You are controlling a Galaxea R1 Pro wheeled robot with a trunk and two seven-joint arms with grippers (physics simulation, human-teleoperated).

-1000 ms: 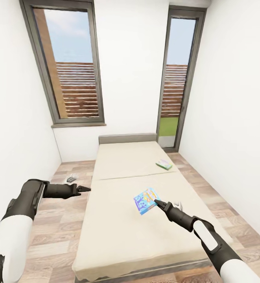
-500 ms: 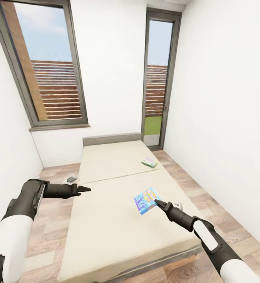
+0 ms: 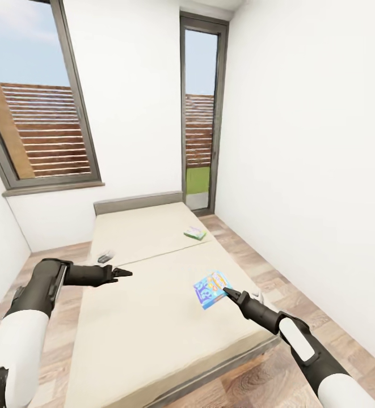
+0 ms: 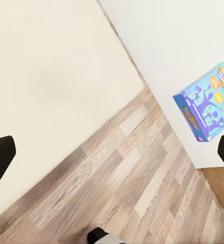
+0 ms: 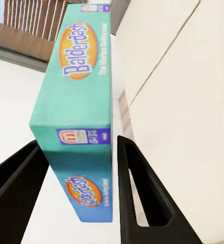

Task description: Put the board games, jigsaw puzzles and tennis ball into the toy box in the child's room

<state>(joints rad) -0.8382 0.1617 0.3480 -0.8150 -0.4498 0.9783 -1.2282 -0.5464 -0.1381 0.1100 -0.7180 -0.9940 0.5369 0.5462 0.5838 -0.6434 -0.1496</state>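
My right gripper [image 3: 226, 290] is shut on the edge of a mostly blue board game [image 3: 211, 289], holding it up over the near mattress of the bed [image 3: 153, 317]. Up close, the box [image 5: 81, 101] stands on edge between the two black fingers [image 5: 142, 198]. A second board game [image 3: 194, 233], white, green and yellow, lies flat on the far mattress near its right side. My left gripper [image 3: 125, 273] hovers open over the bed's left side, fingers wide apart [image 4: 112, 155], with the held blue game [image 4: 205, 104] beyond them. The table, toy box, jigsaw puzzles and tennis ball are out of view.
A small grey part of my left wrist shows by the bed's left edge. White walls close in on the right and behind the grey headboard [image 3: 139, 202]. A tall glass door [image 3: 201, 119] and a window [image 3: 39, 113] face me. Plank floor [image 3: 300, 317] runs along the bed's right side.
The whole view has swung to the right, so the bed and windows sit further left in the picture. Both arms keep their pose, and the blue board game stays in my right gripper.
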